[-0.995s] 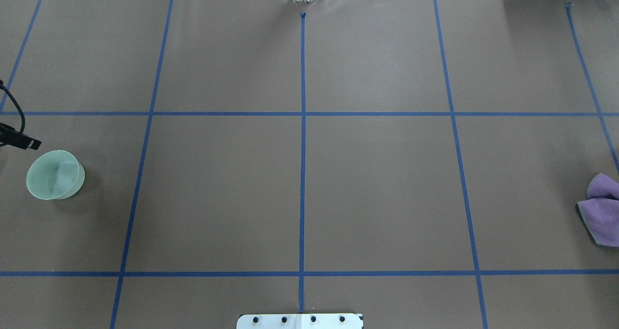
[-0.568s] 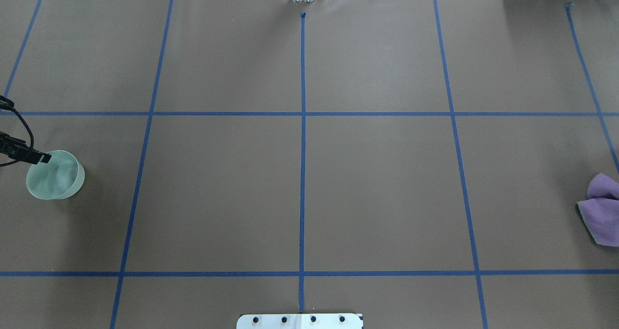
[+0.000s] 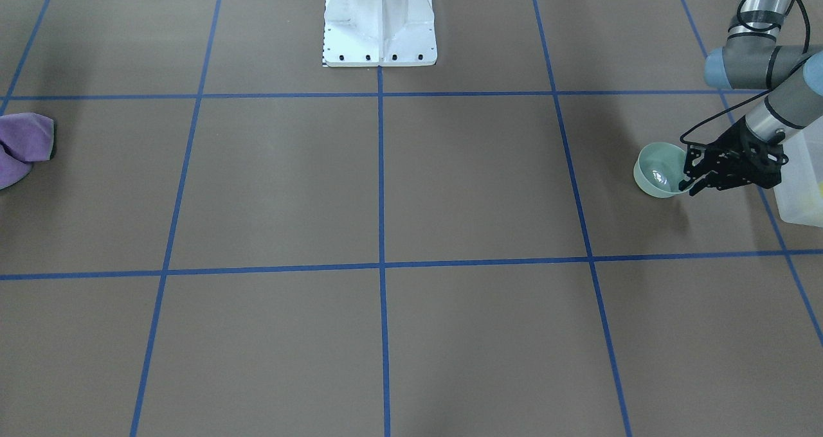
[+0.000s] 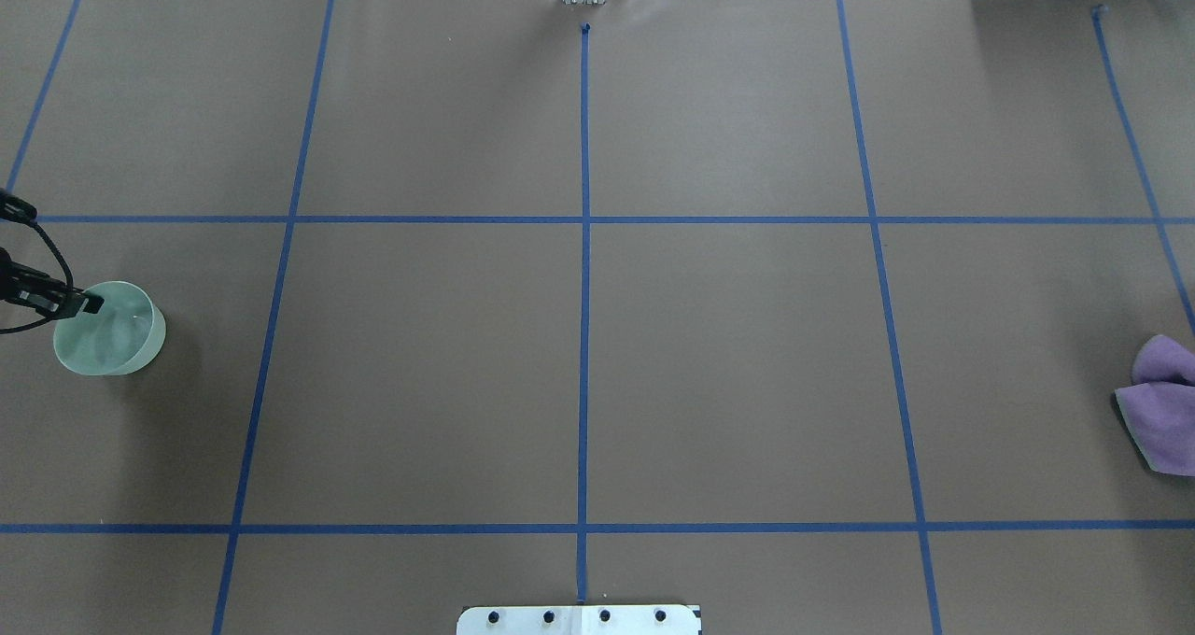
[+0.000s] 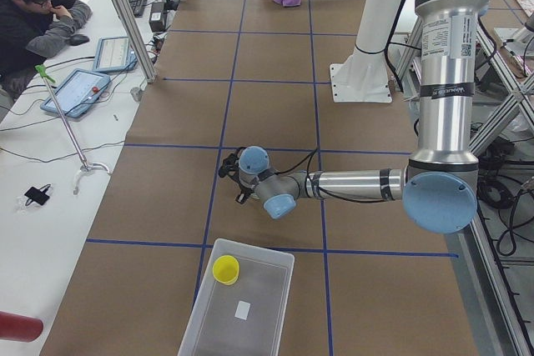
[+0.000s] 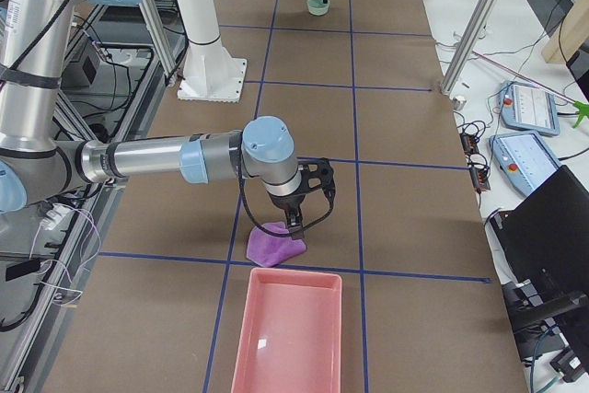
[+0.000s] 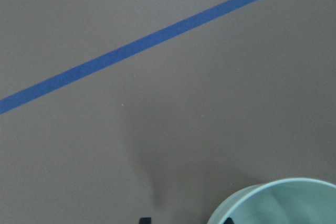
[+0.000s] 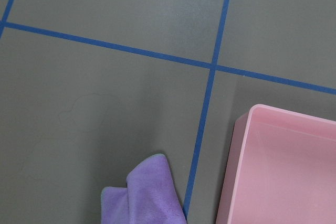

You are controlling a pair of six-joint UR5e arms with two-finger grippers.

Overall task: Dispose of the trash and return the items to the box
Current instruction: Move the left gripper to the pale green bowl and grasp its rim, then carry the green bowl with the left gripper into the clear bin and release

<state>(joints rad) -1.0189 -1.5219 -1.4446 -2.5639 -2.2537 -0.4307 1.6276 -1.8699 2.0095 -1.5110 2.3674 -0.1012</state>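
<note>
The pale mint-green bowl [image 4: 112,336] stands at the table's far left; it also shows in the front view [image 3: 656,170] and the left wrist view [image 7: 283,203]. My left gripper [image 4: 89,303] [image 3: 689,185] is at the bowl's rim. One finger is inside and one outside, with a gap still showing in the wrist view. The frosted-white box [image 5: 242,306] [image 3: 800,180] stands just beyond the bowl, with the yellow cup [image 5: 225,269] in it. My right gripper [image 6: 296,225] hovers over a purple cloth [image 6: 274,246]. I cannot tell whether it is open.
A pink bin [image 6: 285,338] [image 8: 283,166] stands beside the purple cloth [image 4: 1162,416] at the table's right end. The robot's white base [image 3: 379,19] is at the near middle edge. Blue tape lines cross the brown table cover. An operator sits at a side desk [image 5: 42,14].
My left gripper has moved in from the left edge and down onto the bowl's rim. The bowl has shifted slightly. The cloth has not moved.
</note>
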